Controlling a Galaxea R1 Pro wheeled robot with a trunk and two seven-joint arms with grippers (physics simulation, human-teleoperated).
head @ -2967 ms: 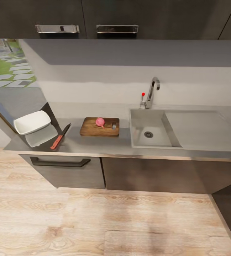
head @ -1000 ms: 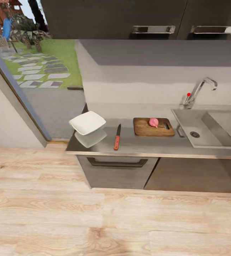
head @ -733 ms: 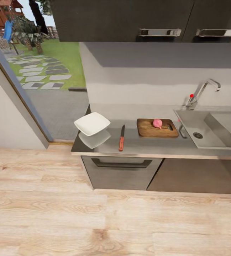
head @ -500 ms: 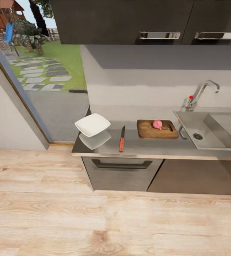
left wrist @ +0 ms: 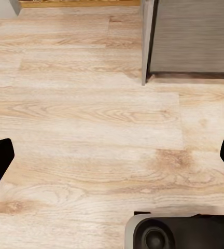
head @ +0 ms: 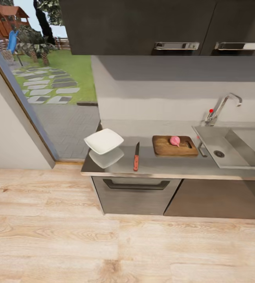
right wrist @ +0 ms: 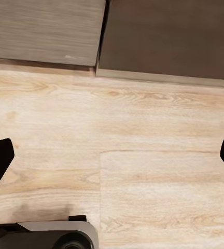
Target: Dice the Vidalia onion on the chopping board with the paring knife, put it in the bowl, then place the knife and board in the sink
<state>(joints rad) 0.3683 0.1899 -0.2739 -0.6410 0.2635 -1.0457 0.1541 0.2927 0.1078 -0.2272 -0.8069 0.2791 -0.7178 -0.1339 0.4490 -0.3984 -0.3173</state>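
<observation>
On the chopping board (head: 174, 146), pink onion (head: 175, 140), white bowl (head: 103, 141) empty, sink (head: 225, 151) empty.

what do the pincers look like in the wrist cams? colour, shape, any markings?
Little of them shows. Each wrist view has two plain black, rounded fingertips at the picture's side edges: left pincer, right pincer. No markings or cables visible. By each view's lower edge sits a light grey housing with a round dark part set in it, blurred.

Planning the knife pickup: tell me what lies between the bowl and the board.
In the head view, the knife lies on the countertop between the bowl and the board, touching neither.
</observation>
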